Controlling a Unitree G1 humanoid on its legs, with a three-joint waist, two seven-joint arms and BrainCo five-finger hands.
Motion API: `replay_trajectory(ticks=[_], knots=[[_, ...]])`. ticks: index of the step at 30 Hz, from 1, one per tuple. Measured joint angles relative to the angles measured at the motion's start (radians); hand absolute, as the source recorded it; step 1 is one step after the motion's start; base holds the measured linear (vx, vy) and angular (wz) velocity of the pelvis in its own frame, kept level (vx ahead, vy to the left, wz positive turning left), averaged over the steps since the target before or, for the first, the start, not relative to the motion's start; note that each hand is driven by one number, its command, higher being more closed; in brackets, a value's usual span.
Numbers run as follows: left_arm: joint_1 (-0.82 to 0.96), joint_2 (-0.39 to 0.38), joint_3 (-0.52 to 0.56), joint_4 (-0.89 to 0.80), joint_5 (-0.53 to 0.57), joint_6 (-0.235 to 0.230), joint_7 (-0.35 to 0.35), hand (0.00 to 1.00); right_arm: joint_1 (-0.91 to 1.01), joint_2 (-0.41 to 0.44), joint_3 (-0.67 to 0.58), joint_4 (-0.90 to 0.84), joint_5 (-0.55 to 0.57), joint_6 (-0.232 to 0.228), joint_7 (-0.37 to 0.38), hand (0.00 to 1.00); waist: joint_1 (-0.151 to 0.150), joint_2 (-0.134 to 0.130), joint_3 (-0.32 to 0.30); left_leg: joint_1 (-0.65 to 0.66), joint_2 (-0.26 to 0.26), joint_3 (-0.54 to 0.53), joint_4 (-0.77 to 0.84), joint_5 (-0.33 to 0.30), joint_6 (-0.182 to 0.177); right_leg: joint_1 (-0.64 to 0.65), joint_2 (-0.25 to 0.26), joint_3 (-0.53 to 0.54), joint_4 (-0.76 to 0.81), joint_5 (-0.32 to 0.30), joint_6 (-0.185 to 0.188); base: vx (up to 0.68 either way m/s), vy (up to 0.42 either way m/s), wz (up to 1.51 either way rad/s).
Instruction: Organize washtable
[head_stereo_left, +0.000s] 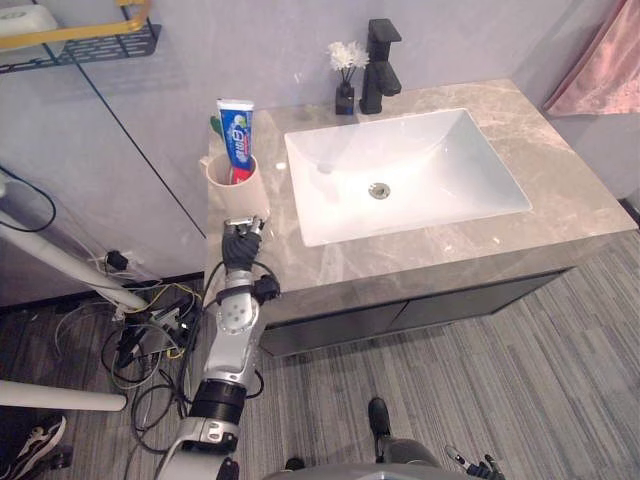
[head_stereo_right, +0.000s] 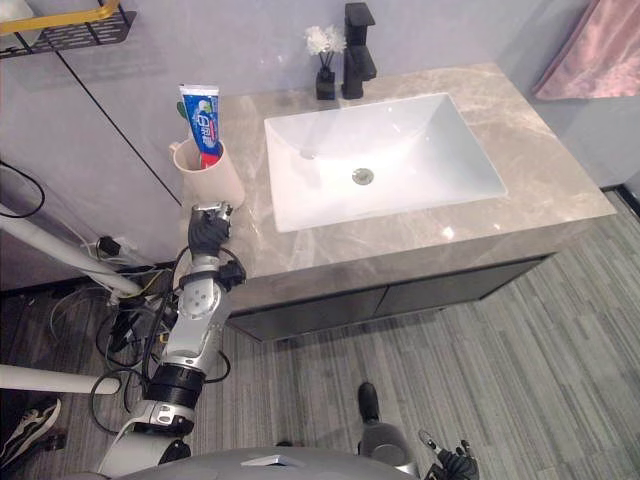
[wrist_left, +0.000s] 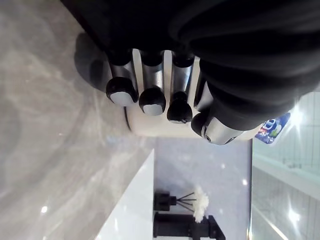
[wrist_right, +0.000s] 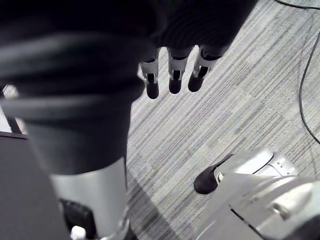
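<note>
Left hand (head_stereo_left: 240, 248) was down at the front left corner of the counter (head_stereo_left: 560, 190), fingers fairly straight and aimed at the foot of the beige cup (head_stereo_left: 238, 185), gripping nothing. Did the tips touch the cup? The wrist view left that unclear; at the least they were just beside it. The cup stood upright left of the sink (head_stereo_left: 400, 170), toothpaste tube (head_stereo_left: 237, 135) poking out. It was probably the piece to be shifted, hence the low approach. Right hand (wrist_right: 172, 75) hung slack over the floor, empty, out of the way.
</note>
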Motion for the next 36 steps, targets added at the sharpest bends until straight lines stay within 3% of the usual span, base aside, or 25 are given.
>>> replay_trajectory(ticks=[23, 36], knots=[[-0.162, 0.044, 0.022, 0.104, -0.001, 0.024, 0.040, 1.00, 0.000, -0.005, 0.016, -0.008, 0.000, 0.001, 0.012, 0.00, -0.018, -0.015, 0.016, -0.003, -0.015, 0.052, -0.005, -0.008, 0.008, -0.032, 0.001, 0.056, 0.000, 0.009, 0.009, 0.00, 0.006, -0.06], [-0.353, 0.123, 0.078, 0.257, -0.020, 0.026, 0.049, 1.00, 0.000, -0.007, 0.025, -0.044, 0.000, 0.002, 0.013, 0.00, -0.021, -0.012, 0.078, -0.010, -0.021, 0.092, -0.003, -0.013, 0.012, -0.059, 0.006, 0.098, 0.000, 0.020, 0.011, 0.00, 0.006, -0.09]])
